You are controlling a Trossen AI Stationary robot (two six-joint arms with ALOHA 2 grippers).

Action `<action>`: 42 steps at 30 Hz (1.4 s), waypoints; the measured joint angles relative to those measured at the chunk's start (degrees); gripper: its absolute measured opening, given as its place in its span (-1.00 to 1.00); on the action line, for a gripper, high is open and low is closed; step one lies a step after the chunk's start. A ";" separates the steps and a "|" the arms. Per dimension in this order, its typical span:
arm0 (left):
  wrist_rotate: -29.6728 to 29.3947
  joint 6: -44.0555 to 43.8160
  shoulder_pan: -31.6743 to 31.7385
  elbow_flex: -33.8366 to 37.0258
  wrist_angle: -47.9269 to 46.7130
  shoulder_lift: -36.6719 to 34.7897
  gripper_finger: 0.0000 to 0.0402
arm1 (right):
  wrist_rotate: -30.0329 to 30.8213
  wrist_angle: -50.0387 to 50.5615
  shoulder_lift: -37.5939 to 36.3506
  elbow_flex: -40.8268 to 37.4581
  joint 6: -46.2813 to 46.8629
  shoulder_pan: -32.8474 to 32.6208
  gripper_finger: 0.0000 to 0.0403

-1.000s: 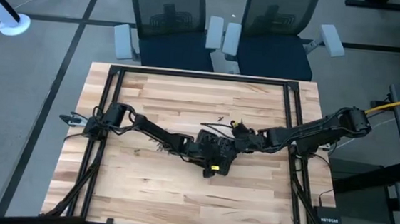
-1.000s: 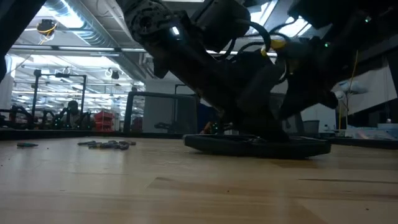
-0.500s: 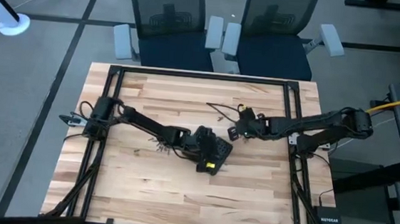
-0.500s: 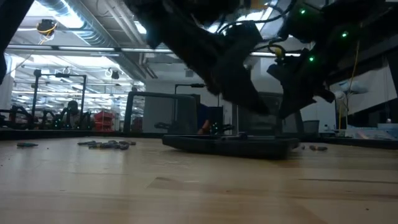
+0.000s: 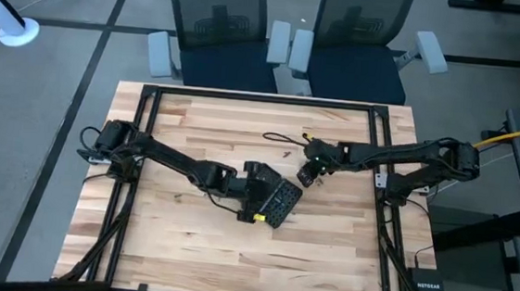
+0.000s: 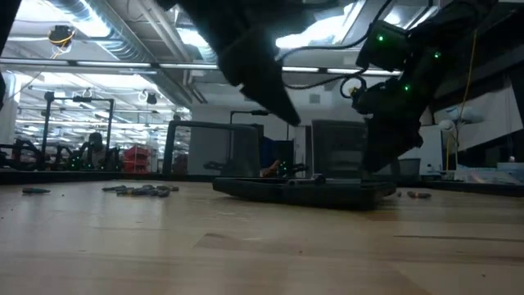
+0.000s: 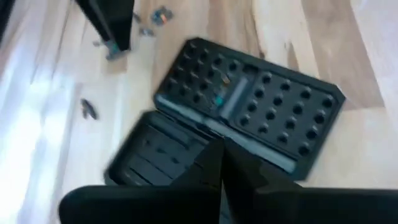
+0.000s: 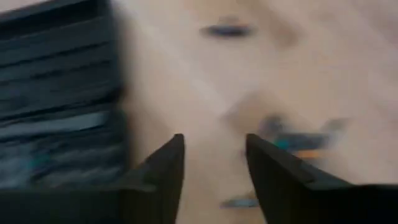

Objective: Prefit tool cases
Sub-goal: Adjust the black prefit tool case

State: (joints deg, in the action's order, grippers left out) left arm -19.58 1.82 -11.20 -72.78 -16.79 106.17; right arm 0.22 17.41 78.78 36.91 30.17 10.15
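The black tool case (image 5: 279,201) lies opened out flat mid-table, both halves resting on the wood. The slotted half (image 7: 261,102) shows its grid of round slots. My left gripper (image 5: 255,179) hangs above the case's left end, shut (image 7: 221,163) and touching nothing; in the low view it is well clear of the case (image 6: 282,111). My right gripper (image 5: 305,174) stands just beyond the case's far right corner. It is open (image 8: 214,158) over bare wood, with the case's edge (image 8: 59,93) beside it.
Small loose metal bits lie on the wood: some by my right gripper (image 8: 298,140), some toward the far edge (image 5: 283,147), and a small heap left of the case (image 5: 205,192) (image 6: 143,190). Black frame rails (image 5: 143,155) run along the table's sides.
My left gripper was down on the case a second ago, my right one shut above it. My left gripper has risen off it and drawn back toward the table's left. My right gripper has swung away toward the far right. The case stays flat and has slid a little toward the left.
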 joint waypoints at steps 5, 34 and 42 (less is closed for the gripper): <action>-0.10 -10.05 -0.33 8.36 9.10 0.02 -1.00 | -12.71 -5.46 0.00 0.00 -1.55 -5.35 0.05; 4.97 -8.69 1.73 15.88 26.94 5.35 -1.00 | 11.81 1.32 12.71 10.14 -4.06 -22.51 -0.38; 4.53 -7.15 2.44 15.87 31.59 1.63 -1.00 | 11.66 7.87 8.76 13.16 -9.41 -22.42 -0.39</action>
State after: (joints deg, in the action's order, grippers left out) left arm -15.05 -5.33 -8.76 -56.91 14.79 107.80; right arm 11.88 25.28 87.55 50.06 20.75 -12.27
